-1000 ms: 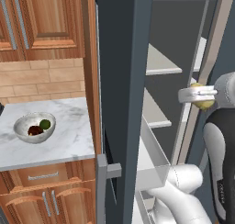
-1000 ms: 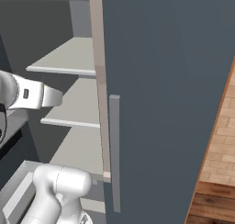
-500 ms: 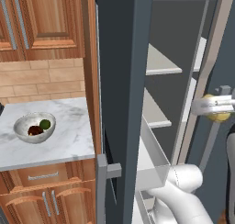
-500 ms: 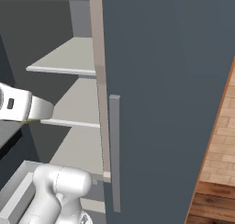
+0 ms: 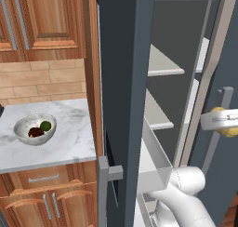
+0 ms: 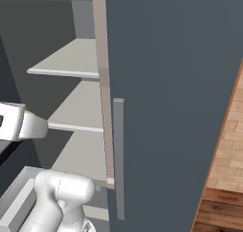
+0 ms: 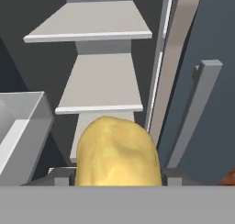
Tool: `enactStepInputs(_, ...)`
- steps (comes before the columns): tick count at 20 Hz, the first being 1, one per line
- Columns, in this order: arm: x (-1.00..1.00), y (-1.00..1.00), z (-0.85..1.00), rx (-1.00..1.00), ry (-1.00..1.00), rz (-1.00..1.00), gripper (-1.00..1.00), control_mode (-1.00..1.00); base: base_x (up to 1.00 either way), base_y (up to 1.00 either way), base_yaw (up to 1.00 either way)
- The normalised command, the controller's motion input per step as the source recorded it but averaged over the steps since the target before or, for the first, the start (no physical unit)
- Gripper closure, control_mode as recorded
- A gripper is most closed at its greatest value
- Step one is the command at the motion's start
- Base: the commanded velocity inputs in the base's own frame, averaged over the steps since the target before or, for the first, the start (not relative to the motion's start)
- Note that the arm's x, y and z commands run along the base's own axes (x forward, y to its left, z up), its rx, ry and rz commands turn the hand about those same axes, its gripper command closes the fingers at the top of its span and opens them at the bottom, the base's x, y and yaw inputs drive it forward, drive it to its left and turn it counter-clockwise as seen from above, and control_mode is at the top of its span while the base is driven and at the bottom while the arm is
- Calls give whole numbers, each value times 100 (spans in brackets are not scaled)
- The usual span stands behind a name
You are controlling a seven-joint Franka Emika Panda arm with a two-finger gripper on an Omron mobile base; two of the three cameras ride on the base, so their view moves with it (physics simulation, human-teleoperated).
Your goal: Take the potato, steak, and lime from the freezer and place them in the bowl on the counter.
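Yellow potato (image 7: 118,152) in claw (image 7: 118,175), freezer (image 5: 128,82) door beside (open)

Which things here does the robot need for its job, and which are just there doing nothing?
Needed for the job:
- yellow-tan oval potato, held in the gripper
- round silvery-grey bowl on the white marble counter, with the dark green lime and brown-red steak inside
- tall dark slate-grey freezer

Just there:
- reddish-brown wooden cabinets
- tan tile wall
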Motion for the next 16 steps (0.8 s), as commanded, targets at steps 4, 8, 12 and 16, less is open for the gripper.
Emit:
enactStepInputs(4,-18,0,-3,0,0,0,100,-100,0,0,0)
enactStepInputs(8,-6,0,0,0,0,0,100,100,-9,0,0)
enactStepInputs(12,0,0,0,0,0,0,100,100,-72,-2,-2)
enactStepInputs(16,0,0,0,0,0,0,100,100,-100,-15,-7)
